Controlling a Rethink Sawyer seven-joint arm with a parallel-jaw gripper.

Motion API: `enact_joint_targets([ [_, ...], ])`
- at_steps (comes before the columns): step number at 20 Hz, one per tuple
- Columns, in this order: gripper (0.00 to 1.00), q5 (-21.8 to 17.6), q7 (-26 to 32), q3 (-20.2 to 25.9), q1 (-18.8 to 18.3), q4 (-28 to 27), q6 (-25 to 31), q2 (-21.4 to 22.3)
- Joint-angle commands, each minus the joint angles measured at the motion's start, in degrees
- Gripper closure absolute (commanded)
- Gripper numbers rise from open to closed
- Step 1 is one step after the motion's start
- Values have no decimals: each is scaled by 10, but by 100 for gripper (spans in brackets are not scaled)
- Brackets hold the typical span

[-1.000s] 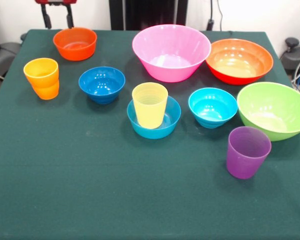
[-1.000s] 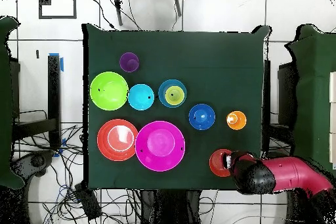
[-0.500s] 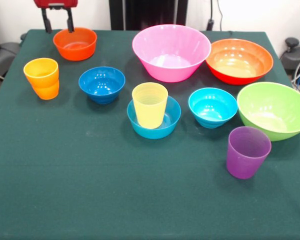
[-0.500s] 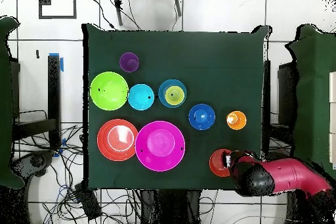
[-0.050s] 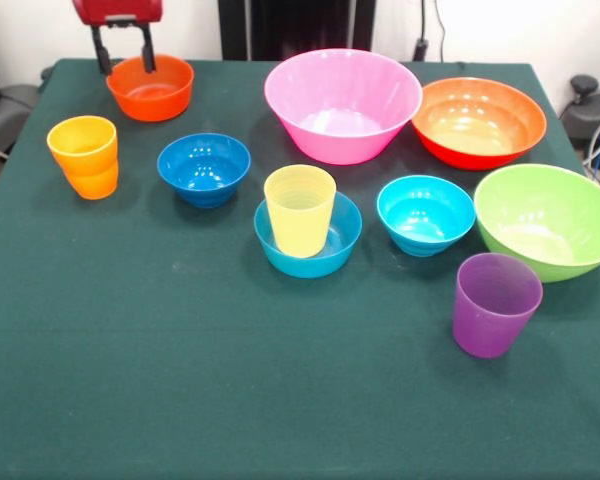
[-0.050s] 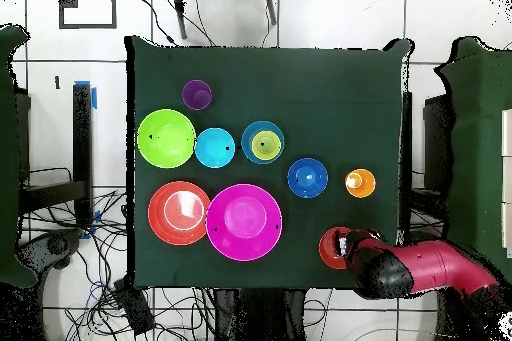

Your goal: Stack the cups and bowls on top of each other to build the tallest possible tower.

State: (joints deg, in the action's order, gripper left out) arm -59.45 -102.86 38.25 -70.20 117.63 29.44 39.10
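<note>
One pale yellow cup [image 5: 299, 210] is seated upright in a mid-blue bowl [image 5: 309, 240]; the claw [image 5: 124, 50] is spread apart above the small orange-red bowl [image 5: 151, 87].

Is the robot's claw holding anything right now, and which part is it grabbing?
Nothing is held yet. The gripper is open, its fingers hanging at the far rim of the small orange-red bowl, not closed on it.
</note>
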Motion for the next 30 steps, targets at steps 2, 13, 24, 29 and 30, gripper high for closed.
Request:
enact_joint_targets([
  [2,0,-74,81,-29,12,-40,-21,-89],
  [13,0,-125,84,-43,-15,-61,-44,-136],
  [24,0,-143,71,-44,-28,-43,-58,-126],
  [29,0,-132,65,-34,-26,-41,-63,-117],
  [30,0,-133,63,-34,-27,-41,-67,-118],
])
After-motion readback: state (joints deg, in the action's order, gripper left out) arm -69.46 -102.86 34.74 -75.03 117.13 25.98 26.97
